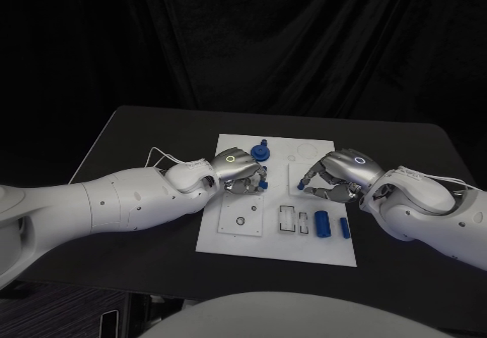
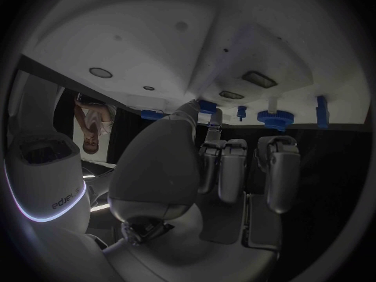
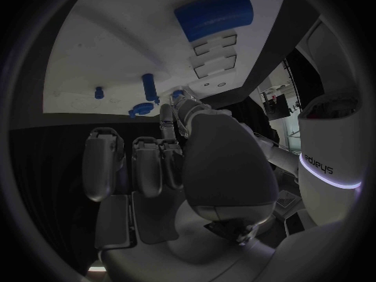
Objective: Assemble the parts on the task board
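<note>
The white task board [image 1: 229,236] lies in the middle of the table. My left hand [image 1: 239,170] hovers over its upper left, fingers curled in, thumb and a finger pinching a small blue part [image 1: 262,184] [image 2: 207,105]. My right hand [image 1: 340,176] is over the upper right, also curled, with another small blue part [image 1: 302,186] [image 3: 178,94] at its thumb and fingertip. A blue gear-like part [image 1: 261,150] [image 2: 274,118] stands near the board's far edge. A blue cylinder [image 1: 321,224] [image 3: 213,15] and a thinner blue peg [image 1: 345,227] lie at the near right.
Two narrow slots [image 1: 287,218] and two round holes [image 1: 241,221] open in the board's near half. A circle outline [image 1: 307,150] marks its far right. Black table [image 1: 142,134] surrounds the board, and both white forearms reach across its sides.
</note>
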You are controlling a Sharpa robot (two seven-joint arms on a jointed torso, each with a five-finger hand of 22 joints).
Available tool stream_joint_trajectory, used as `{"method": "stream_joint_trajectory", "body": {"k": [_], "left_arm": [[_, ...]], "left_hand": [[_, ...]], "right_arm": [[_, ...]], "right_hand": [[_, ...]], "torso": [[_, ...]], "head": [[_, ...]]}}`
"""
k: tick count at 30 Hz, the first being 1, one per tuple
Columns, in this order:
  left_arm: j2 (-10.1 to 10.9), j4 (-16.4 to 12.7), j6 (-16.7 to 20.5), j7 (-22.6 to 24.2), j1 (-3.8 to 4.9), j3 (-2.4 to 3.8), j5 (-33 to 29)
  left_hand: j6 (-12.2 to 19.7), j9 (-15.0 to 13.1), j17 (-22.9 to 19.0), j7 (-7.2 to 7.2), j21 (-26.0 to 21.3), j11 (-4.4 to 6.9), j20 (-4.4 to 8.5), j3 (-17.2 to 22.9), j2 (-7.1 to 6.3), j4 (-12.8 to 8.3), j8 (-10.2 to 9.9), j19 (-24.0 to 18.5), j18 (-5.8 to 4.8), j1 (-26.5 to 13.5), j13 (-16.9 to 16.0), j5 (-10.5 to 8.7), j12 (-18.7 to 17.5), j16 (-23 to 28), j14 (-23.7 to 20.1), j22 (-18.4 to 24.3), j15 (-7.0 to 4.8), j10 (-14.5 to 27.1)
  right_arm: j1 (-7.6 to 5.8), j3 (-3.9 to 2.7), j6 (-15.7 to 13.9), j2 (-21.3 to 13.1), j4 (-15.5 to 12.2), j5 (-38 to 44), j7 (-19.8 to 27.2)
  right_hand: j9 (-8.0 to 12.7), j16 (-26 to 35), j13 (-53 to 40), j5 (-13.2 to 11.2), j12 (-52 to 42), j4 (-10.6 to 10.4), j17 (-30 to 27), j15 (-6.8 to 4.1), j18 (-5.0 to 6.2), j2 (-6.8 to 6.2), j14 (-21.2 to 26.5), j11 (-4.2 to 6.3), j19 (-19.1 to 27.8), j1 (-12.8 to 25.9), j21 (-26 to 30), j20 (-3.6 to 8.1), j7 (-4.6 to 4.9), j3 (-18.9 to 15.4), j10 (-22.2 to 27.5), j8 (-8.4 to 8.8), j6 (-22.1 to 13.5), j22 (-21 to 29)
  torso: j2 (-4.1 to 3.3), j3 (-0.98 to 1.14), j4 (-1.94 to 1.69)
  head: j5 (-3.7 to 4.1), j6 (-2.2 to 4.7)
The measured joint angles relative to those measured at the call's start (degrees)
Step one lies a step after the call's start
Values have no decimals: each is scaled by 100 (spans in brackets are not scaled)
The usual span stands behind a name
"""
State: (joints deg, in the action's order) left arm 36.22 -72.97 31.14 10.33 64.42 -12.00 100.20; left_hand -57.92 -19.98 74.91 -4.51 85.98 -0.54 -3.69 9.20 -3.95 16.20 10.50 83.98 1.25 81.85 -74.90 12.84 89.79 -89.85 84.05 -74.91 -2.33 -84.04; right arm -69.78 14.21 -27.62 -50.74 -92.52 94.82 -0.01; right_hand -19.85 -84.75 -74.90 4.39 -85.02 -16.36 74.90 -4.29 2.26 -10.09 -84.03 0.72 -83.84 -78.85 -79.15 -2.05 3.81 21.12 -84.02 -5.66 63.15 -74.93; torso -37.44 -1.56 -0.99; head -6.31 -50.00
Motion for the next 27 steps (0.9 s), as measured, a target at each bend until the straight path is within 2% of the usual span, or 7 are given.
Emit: {"method": "stream_joint_trajectory", "body": {"k": [5, 10, 14, 16, 20, 22, 27], "left_arm": [[11, 0, 0, -31, 0, -9, -1], [57, -11, -5, -70, 0, -10, 1], [117, -48, 10, -87, -1, -10, 1], [156, -79, 43, -90, -1, -10, 1], [275, -197, 191, -93, -1, -11, 2], [352, -284, 321, -93, -1, -12, 2], [639, -613, 711, -92, -1, -11, 3]], "left_hand": [[234, 99, 0, -108, 0, -80, -73, -17, 14, -18, -215, 9, -1, -86, 0, -290, 0, 0, -6, 0, 56, 4], [704, 275, 0, -209, 0, -138, -125, -103, -84, -10, -578, 0, 0, -229, 0, -613, 0, 0, 0, 0, 102, 5], [951, 394, 0, -254, 0, -183, -167, -160, -152, 16, -688, -1, 0, -309, 0, -845, 0, 0, -18, 0, 125, 1], [1217, 516, 0, -301, 0, -225, -173, -185, -186, 41, -690, -2, 0, -406, 0, -938, 0, 0, 3, 0, 171, 8], [1965, 819, 0, -380, 0, -295, -226, -191, -258, 47, -730, 1, 0, -477, 0, -952, 0, 0, -1, 1, 225, -9], [2164, 900, 0, -399, 0, -298, -226, -191, -279, 47, -733, 1, 0, -498, 0, -952, 0, 0, 0, 1, 225, -11], [2177, 949, 0, -400, 13, -298, -267, -153, -302, 61, -734, 1, -1, -521, 0, -914, 0, 0, 0, 1, 225, -11]], "right_arm": [[0, 0, 2, 13, -2, 0, 3], [0, 0, 4, 36, -2, 0, 5], [0, 0, 4, 56, 2, 0, 6], [0, 0, 4, 67, 5, 0, 6], [0, 0, -4, 86, 5, 0, -1], [0, 0, -9, 90, 3, 0, -10], [0, 0, -12, 115, -29, 0, -88]], "right_hand": [[0, 0, 0, 23, 0, 0, 0, 0, 0, 0, 0, 0, 0, 0, 0, 0, 0, 0, 0, 0, 0, 0], [0, 0, 0, 23, 0, 0, 0, 0, 0, 0, 0, 0, 0, 0, 0, 0, 0, 0, 0, 0, 0, 1], [-1, 0, 0, 23, 0, 0, 0, 0, 0, 0, 0, 0, 0, 0, 0, 0, 0, 0, 0, 0, 0, 1], [3, 0, 0, 23, 0, 0, 0, 0, 0, 0, 0, 0, 0, 0, 0, 0, 0, 0, 0, 0, 0, 1], [6, 0, 0, 23, 0, 0, 0, 0, 0, 0, 0, 0, 0, 0, 1, 0, 16, 0, 0, 23, -16, 1], [11, 0, 0, 23, 0, 0, 0, 0, 0, 0, 0, 0, 0, 0, 23, 0, 21, 0, 0, 23, -21, 1], [57, 88, 0, 139, 67, 0, 0, 11, 0, -30, -3, -48, -14, 31, 202, -14, 91, 0, 4, 118, -153, 2]], "torso": [[-6, 2, 6], [-10, 3, 4], [-9, 3, 3], [-9, 3, 2], [-6, 3, 1], [-4, 3, 1], [-3, 3, -1]], "head": [[-3, 0], [12, -1], [7, -1], [6, -1], [6, -1], [9, -1], [34, -1]]}}
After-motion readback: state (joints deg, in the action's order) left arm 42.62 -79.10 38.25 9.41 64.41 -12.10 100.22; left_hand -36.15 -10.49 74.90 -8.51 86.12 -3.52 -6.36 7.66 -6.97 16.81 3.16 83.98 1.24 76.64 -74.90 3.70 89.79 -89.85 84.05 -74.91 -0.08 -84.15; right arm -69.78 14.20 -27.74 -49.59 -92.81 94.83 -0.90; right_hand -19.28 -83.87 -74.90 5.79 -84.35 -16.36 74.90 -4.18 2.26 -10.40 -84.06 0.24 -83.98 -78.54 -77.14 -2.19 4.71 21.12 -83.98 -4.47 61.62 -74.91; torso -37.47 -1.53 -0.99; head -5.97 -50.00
